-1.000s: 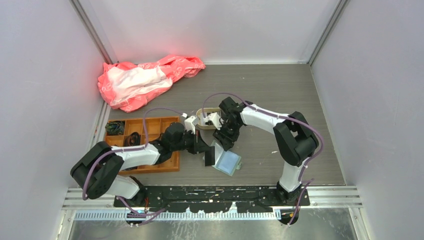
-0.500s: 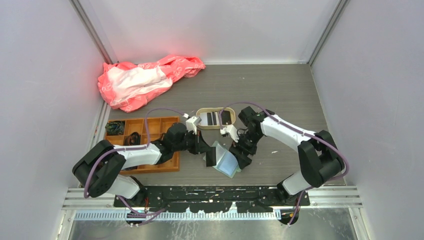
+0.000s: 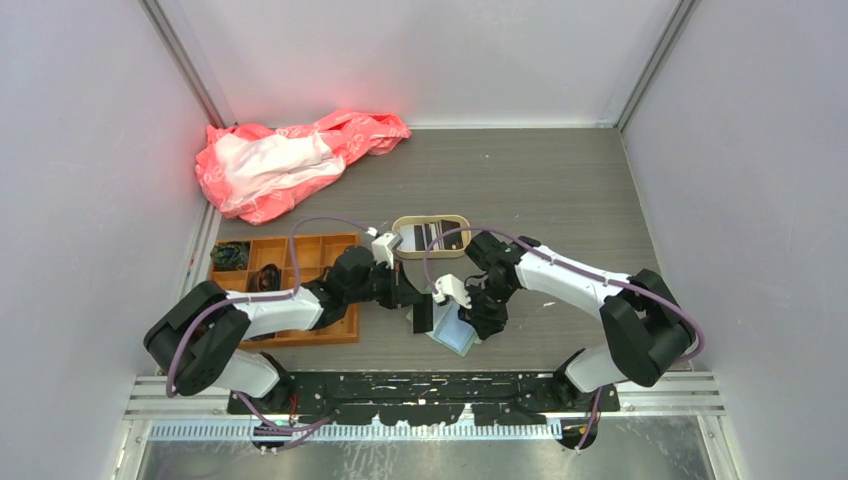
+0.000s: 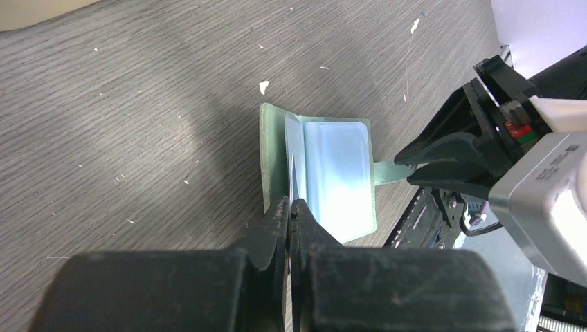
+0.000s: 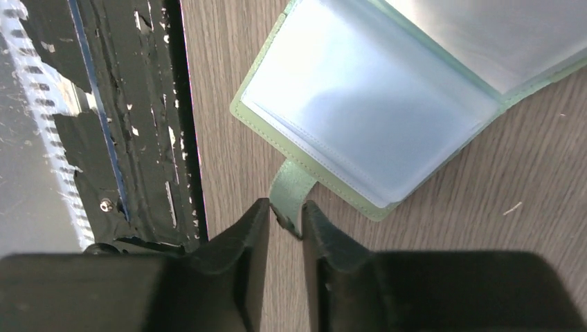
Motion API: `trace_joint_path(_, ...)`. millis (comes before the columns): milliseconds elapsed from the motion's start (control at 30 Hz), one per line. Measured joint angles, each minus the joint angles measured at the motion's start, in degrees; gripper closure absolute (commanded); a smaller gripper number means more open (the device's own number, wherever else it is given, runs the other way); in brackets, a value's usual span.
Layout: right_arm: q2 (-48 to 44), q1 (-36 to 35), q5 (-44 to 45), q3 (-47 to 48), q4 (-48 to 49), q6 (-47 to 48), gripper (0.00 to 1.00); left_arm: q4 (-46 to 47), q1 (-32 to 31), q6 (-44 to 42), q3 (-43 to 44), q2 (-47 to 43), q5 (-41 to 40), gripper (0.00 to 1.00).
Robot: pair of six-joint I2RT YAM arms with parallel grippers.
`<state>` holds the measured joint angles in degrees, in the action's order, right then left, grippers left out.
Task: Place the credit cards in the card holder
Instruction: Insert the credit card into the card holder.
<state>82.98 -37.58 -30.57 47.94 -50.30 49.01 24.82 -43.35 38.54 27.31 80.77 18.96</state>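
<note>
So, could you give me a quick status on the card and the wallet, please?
Left gripper shut on a card, edge-on over the open wallet. Right gripper pinching the wallet's strap. Card not yet pocketed. Nothing seen blocking.

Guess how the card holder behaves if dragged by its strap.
Likely floppy: card holder lies open, thin clear pages. Probably light, sliding easily on the table. Right hand pinches only its strap, so it may pivot.

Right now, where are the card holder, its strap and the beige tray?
card holder (image 4: pixel 336 173): left wrist view, clear pocket.
strap (image 5: pixel 290 188): right wrist view, its middle.
beige tray (image 3: pixel 431 218): top view, far rim.
</note>
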Motion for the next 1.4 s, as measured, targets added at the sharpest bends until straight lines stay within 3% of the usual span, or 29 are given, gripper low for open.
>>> trace_joint_path(133, 0.0, -0.85, 2.6, -0.02, -0.63, 3.74, 0.98, 0.13, -0.04, 0.0, 0.0, -0.02, 0.37, 1.0)
trace_joint_path(400, 0.81, -0.92, 11.1, 3.82, -3.56, 13.4, 0.98, 0.24, -0.2, 0.02, 1.01, 1.97, 1.92, 1.0)
trace_joint_path(467, 2.14, -0.81, 12.15, 6.56, -3.61, 14.95, 0.95, 0.28, -0.26, 0.09, 1.79, 3.34, 2.03, 1.0)
trace_joint_path(667, 5.11, -0.61, 13.9, 11.37, -2.29, 16.79, 0.69, 1.95, -0.42, 1.84, 3.93, 8.0, 1.84, 1.0)
trace_joint_path(900, 5.16, 1.03, 12.94, 11.63, 0.9, 8.11, 0.48, 2.36, -0.48, 5.05, 5.14, 9.29, -1.33, 1.0)
trace_joint_path(1167, 1.36, 3.1, 8.07, 8.09, 8.7, -9.03, 0.46, 4.0, -0.48, 12.72, 3.39, 8.98, -5.42, 1.0)
trace_joint_path(1400, 5.7, 3.04, 9.92, 3.04, 13.99, -14.25, 0.49, 9.42, -0.48, 18.38, 2.8, 9.81, -6.01, 1.0)
